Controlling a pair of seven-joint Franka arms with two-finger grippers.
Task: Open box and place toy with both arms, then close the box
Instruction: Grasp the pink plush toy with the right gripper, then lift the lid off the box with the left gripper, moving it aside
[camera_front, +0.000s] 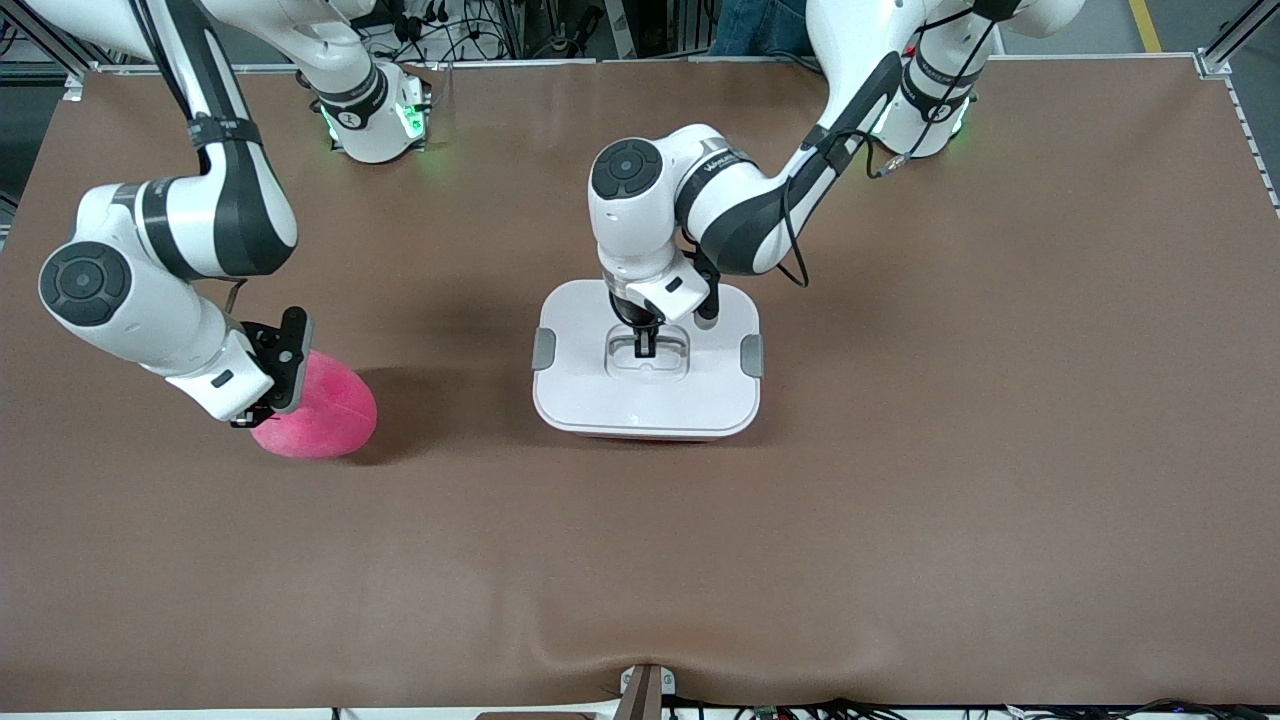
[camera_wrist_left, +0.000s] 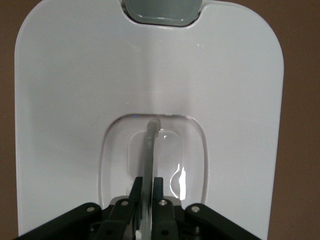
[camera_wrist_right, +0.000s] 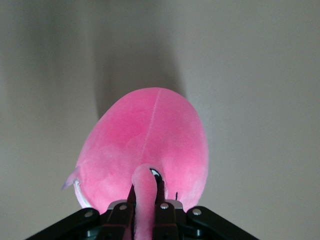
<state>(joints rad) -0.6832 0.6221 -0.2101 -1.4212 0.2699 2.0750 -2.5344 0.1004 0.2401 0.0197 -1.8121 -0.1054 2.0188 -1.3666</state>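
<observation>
L gripper (camera_front: 645, 345) clamped on clear handle (camera_wrist_left: 150, 145) of box (camera_front: 590, 390) lid. R gripper (camera_front: 262, 405) pinching toy (camera_front: 325, 410) snout, toy above bench (camera_front: 900, 500).

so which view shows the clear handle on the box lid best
The left wrist view: the handle fills the recess, pinched edge-on by the left gripper. The front view shows it small under the arm. The right wrist view shows only the toy.
</observation>
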